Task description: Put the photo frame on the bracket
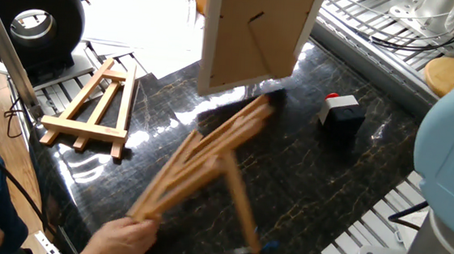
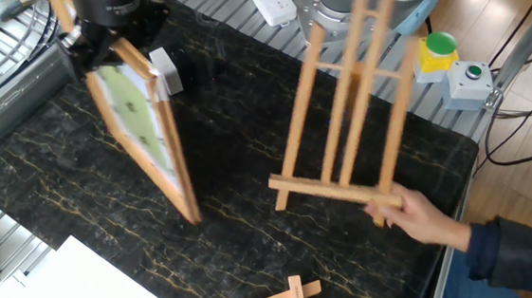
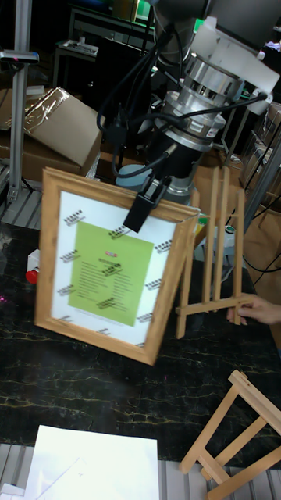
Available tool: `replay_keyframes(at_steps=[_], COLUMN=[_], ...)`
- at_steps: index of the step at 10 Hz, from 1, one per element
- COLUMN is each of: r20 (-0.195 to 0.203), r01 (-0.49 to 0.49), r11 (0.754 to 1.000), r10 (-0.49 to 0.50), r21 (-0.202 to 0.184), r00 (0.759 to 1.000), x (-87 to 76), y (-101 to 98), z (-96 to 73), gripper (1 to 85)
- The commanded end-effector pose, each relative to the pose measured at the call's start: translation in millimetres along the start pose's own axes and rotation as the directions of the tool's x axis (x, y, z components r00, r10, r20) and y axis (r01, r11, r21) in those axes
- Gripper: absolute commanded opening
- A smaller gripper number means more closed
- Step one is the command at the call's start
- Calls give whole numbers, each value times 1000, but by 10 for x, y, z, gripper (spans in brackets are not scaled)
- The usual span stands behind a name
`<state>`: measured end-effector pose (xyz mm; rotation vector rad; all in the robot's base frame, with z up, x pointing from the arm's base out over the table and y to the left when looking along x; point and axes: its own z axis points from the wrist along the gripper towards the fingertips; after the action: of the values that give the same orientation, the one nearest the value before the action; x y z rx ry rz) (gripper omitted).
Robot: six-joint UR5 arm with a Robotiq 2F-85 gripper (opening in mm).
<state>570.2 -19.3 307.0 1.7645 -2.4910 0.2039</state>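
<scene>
The photo frame [image 3: 117, 266] hangs tilted above the black table, showing a light wood rim, a white mat and a green sheet. Its brown back with the stand flap [image 1: 251, 31] faces one fixed camera. My gripper [image 3: 147, 205] is shut on the frame's top edge and holds it off the table; the other fixed view shows the frame [image 2: 141, 130] edge-on. The bracket [image 2: 343, 105], a light-wood easel of long slats, stands propped to the right of the frame, apart from it. A person's hand [image 2: 414, 218] holds its bottom ledge. The bracket [image 1: 208, 162] is motion-blurred.
A smaller A-shaped wooden easel [image 1: 94, 108] lies flat at the table's left edge. A black box with a red tab [image 1: 340, 113] sits behind the frame. White papers [image 3: 94, 469], a black ring [image 1: 28, 18] and a green button box [image 2: 436, 48] border the table.
</scene>
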Motion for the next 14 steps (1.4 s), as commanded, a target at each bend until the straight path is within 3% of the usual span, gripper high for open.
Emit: replay_keyframes(at_steps=[1,5,7,8,9,12,14], r20=[77,30,22,-23,-47,-8,10], r01=[-51,8,-9,-7,28,41,147], r11=[997,1000,1000,1000,999,999,987], r10=[55,-8,9,7,-27,-41,-148], r21=[-50,16,9,-4,18,19,64], r00=[996,1000,1000,1000,999,999,989], x=[-201,-74,-51,66,125,25,-45], y=[121,-37,-20,15,-48,-46,-156], z=[-23,-14,-13,-13,-15,-13,-17], gripper=[17,17,17,17,17,17,17])
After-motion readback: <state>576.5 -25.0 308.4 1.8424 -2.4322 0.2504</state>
